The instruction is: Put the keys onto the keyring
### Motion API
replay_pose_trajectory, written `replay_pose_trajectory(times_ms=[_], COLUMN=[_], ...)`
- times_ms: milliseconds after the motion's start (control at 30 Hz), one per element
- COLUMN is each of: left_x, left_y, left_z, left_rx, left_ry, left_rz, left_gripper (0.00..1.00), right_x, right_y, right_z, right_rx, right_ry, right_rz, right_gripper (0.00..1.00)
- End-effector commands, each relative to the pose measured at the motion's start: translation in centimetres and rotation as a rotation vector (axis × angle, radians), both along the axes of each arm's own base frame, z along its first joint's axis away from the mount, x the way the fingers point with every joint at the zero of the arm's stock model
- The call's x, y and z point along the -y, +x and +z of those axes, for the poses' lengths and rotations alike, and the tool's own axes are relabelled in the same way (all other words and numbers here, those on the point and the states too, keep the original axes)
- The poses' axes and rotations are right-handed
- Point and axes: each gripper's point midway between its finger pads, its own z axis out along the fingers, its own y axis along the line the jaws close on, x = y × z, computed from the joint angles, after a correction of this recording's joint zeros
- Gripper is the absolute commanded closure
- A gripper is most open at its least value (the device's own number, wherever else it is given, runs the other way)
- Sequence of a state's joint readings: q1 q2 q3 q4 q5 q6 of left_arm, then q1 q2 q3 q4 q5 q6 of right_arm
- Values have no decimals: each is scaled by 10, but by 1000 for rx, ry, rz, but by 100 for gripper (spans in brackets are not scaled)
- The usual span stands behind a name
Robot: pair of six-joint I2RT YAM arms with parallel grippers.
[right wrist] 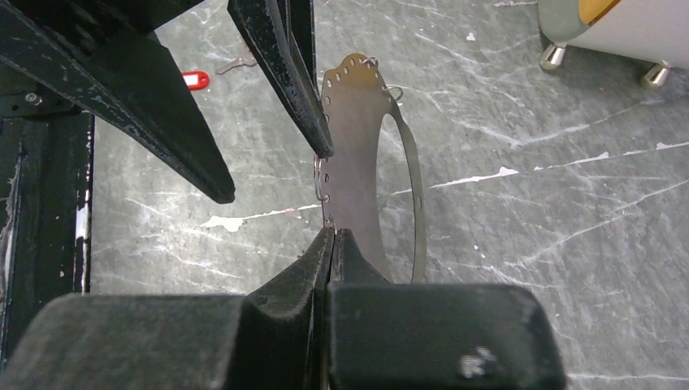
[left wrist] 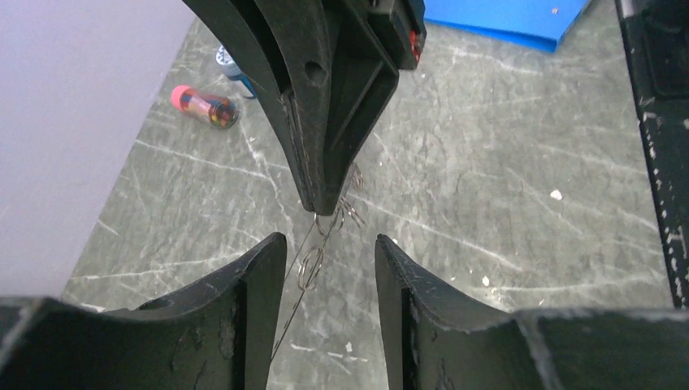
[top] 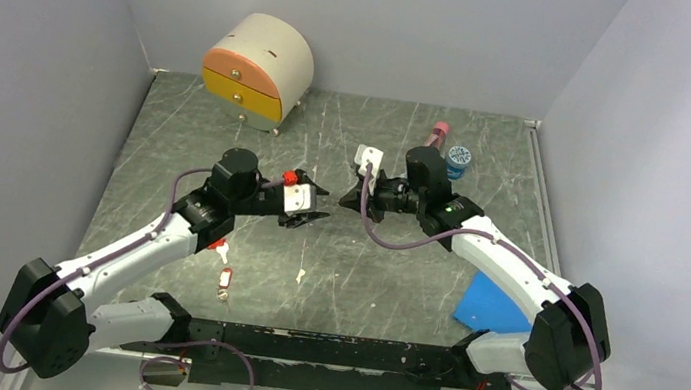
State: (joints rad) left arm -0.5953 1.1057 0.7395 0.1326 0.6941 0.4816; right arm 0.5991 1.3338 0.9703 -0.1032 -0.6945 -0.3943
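The keyring [right wrist: 357,138] is a thin metal hoop held upright above the table, with my right gripper [right wrist: 331,231] shut on its near rim. Small split rings [right wrist: 318,183] hang on that rim. My left gripper [left wrist: 329,248] faces the right one [left wrist: 325,203] tip to tip. Its jaws stand apart, and the hoop's edge and one small ring [left wrist: 311,268] lie between them, close to the left finger [left wrist: 252,309]. It holds no key. Two red-tagged keys [top: 221,249] [top: 225,282] lie on the table beside the left arm. One of them [right wrist: 195,79] shows in the right wrist view.
A rounded mini drawer chest [top: 257,67] stands at the back left. A pink bottle [top: 439,132] and a blue-lidded jar [top: 458,159] lie behind the right gripper. A blue wedge [top: 491,305] sits by the right arm's base. A small white scrap [top: 300,275] lies mid-table.
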Motion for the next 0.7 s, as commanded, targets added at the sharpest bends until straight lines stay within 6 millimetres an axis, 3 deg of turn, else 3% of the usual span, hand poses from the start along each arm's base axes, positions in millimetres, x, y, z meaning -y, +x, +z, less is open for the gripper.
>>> replay_pose_trajectory(times_ms=[0, 267, 667], left_x=[-6, -10, -7], left_y=[1, 1, -26], left_z=[-2, -20, -32], left_rx=[84, 88, 155], left_ry=[68, 160, 217], left_rz=[-11, -33, -121], left_gripper=[50, 51, 54], right_x=[-10, -10, -15], right_y=[-1, -1, 9], right_z=[27, 27, 26], right_rx=[96, 93, 52], right_ry=[60, 49, 51], right_rz=[69, 65, 30], right_gripper=[100, 100, 100])
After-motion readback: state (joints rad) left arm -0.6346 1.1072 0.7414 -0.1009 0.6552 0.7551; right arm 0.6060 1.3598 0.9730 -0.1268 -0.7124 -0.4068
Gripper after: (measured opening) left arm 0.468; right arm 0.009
